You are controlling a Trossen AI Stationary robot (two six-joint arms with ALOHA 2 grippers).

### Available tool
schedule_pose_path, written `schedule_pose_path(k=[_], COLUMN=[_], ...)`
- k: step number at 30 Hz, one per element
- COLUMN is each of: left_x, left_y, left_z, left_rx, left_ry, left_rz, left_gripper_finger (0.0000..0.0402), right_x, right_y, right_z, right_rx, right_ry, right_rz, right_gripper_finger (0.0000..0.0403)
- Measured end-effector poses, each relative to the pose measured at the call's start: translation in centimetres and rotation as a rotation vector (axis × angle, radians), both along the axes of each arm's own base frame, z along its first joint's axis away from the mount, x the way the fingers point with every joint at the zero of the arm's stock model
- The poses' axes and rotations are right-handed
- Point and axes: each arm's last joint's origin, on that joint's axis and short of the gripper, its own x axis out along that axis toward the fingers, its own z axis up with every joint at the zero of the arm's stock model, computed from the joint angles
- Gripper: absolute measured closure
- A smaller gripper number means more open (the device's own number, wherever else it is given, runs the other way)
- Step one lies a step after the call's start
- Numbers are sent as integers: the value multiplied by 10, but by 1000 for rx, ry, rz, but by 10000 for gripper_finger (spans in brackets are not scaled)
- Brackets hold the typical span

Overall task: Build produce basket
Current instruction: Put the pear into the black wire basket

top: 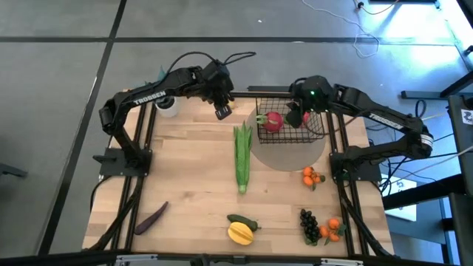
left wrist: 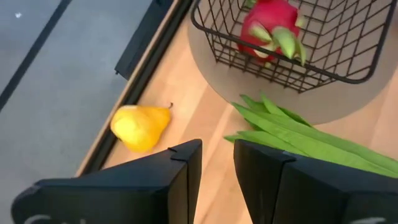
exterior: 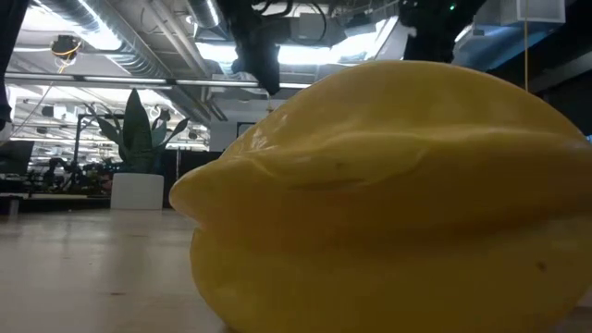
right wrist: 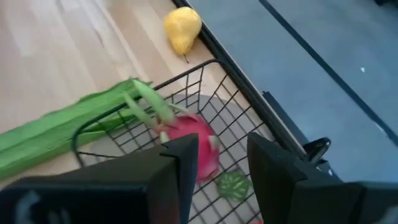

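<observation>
The black wire basket [top: 292,118] stands on a round grey mat [top: 288,155] near the table's far edge. A red fruit with green leaf tips [top: 272,122] lies inside it [left wrist: 268,28] [right wrist: 196,146], next to a small green piece [right wrist: 233,185]. The long green corn [top: 242,157] lies on the table left of the basket, its far end by the mat. My right gripper [top: 295,117] [right wrist: 224,168] hovers open over the basket, above the red fruit. My left gripper [top: 222,111] [left wrist: 217,168] hangs open left of the basket, holding nothing.
A yellow pear [left wrist: 140,126] [right wrist: 182,28] lies by the far edge. Oranges [top: 312,176], dark grapes [top: 309,225] and more oranges [top: 334,227] sit on the right. A yellow fruit [top: 240,233] [exterior: 388,194], a green pepper [top: 244,222] and a purple eggplant [top: 151,218] lie near the front.
</observation>
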Motion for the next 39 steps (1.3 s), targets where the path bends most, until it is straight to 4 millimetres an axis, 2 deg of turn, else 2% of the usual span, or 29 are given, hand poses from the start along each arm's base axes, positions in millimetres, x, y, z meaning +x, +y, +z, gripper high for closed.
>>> schedule_pose_path(k=[5,10,34,39], left_x=[-5,-7,-8,-10], left_y=[11,19,18,22], left_z=[0,-2,-3,-3], left_rx=[26,31,26,53], left_ry=[8,20,29,43], left_rz=[-1,11,17,71], left_gripper_finger=[320,321,319,319], right_x=[7,11,12,12], right_y=[-12,-15,-15,-15], right_z=[-5,-9,-10,-10], right_rx=[-49,-51,-47,-47], right_ry=[39,54,59,59], right_rz=[28,35,36,36], right_gripper_finger=[277,277,277,277])
